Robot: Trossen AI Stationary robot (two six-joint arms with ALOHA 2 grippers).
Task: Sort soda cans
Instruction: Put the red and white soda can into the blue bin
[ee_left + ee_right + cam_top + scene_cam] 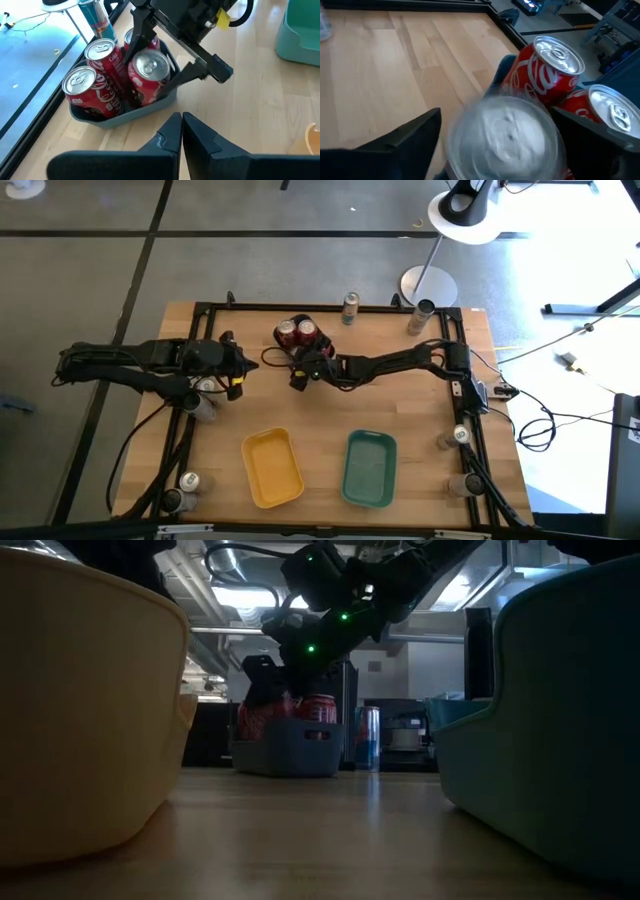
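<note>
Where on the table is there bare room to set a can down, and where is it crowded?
Bare wood lies between the dark blue tray and the yellow tray and teal tray, which are both empty. The table's right middle is open too. It is crowded at the blue tray, full of red cans, where the right hand is open around one.
</note>
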